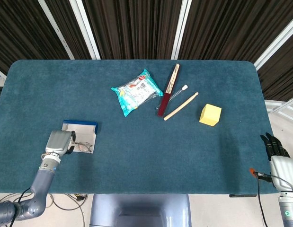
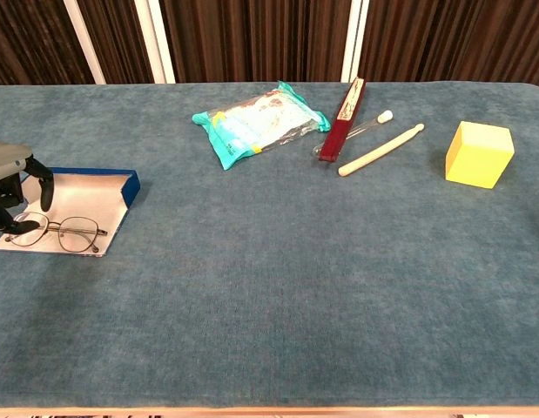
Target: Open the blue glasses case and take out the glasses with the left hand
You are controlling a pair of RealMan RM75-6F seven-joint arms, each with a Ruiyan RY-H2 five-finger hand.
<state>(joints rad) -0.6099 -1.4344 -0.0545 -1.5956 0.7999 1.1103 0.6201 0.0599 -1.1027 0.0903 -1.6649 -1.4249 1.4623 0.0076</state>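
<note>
Glasses (image 2: 58, 232) lay on the pale lining of the opened blue glasses case (image 2: 86, 178) near the table's (image 1: 137, 156) left front corner, only partly visible from the head view because the left hand (image 1: 58, 142) covered their left lens there. In the chest view that hand (image 2: 10, 196) was cut off by the frame's left edge. Its dark fingers (image 2: 43, 187) curled downward over the left end of the frame, one fingertip at or just beside the left lens rim; whether they actually pinched the glasses could not be told. The case's raised blue wall stood behind the fingers, apart from them. The right hand (image 1: 279, 156) rested off the table's right front corner, holding nothing, its dark fingers pointing up side by side; it was outside the chest view.
</note>
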